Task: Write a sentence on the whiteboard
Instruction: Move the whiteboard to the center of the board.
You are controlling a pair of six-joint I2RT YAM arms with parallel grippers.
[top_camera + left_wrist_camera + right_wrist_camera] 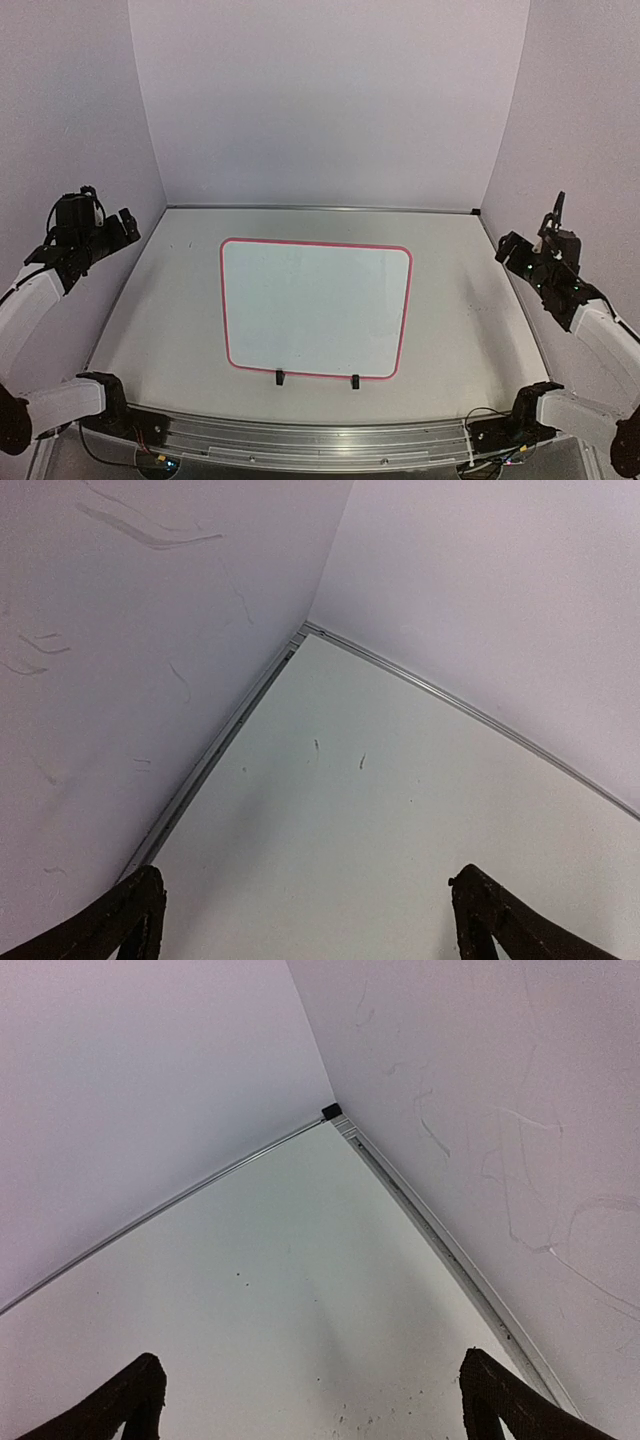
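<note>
Left gripper jaws apart; whiteboard only overhead

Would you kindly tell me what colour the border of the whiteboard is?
Pink-red, a thin line around the whiteboard; the top external view shows it best.

We see a gray table with pale purple walls around it. At 6 o'clock, a shiny metal rail runs along its edge. A tiny black corner cap sits at the table's 2 o'clock. One wall has thin scratches.
</note>
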